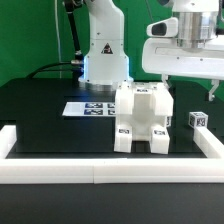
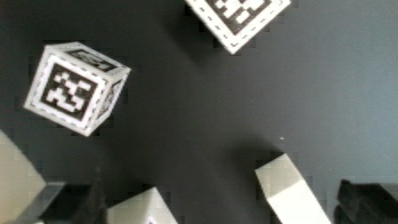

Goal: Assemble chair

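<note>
The chair (image 1: pixel 140 118) stands in the middle of the black table as a blocky white assembly with small square tags on its front. A small white tagged cube part (image 1: pixel 197 118) sits apart from it, toward the exterior view's right. My gripper (image 1: pixel 208 88) hangs high above that cube, touching neither piece. In the wrist view the gripper (image 2: pixel 214 196) is open, with a white chair part and the end of a white border rail in view between its fingertips (image 2: pixel 285 185). The tagged cube (image 2: pixel 75 85) lies ahead of it, and the tagged face of another white part (image 2: pixel 240 20) is cut off by the frame edge.
The marker board (image 1: pixel 90 108) lies flat behind the chair, in front of the robot base (image 1: pixel 103 55). A long white border rail (image 1: pixel 100 172) runs along the table's front and up both sides.
</note>
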You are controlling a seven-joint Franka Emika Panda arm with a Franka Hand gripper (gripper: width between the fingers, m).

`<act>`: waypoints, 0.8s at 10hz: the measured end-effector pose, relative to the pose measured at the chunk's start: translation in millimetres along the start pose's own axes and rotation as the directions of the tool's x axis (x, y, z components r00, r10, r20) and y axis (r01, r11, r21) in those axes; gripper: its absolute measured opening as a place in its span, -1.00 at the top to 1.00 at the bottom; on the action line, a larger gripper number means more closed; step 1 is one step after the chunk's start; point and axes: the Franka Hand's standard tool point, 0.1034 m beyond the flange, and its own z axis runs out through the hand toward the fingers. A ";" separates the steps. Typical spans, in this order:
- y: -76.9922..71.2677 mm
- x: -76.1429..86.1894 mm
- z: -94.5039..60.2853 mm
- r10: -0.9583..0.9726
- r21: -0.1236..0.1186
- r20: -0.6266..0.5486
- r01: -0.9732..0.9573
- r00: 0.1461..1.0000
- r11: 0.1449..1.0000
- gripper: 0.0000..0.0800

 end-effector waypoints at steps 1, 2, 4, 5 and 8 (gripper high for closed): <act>1.8 2.0 -0.1 -0.014 -0.001 -0.001 0.014 1.000 1.000 -0.62; 4.2 4.7 -0.2 -0.028 -0.002 -0.002 0.028 1.000 1.000 -0.62; 10.2 11.5 -0.9 -0.046 -0.003 -0.006 0.046 0.999 0.999 -0.62; 11.9 13.2 -0.9 -0.054 -0.004 -0.007 0.054 0.999 0.999 -0.62; 21.6 22.0 1.4 -0.076 -0.014 -0.008 0.076 0.997 0.997 -0.62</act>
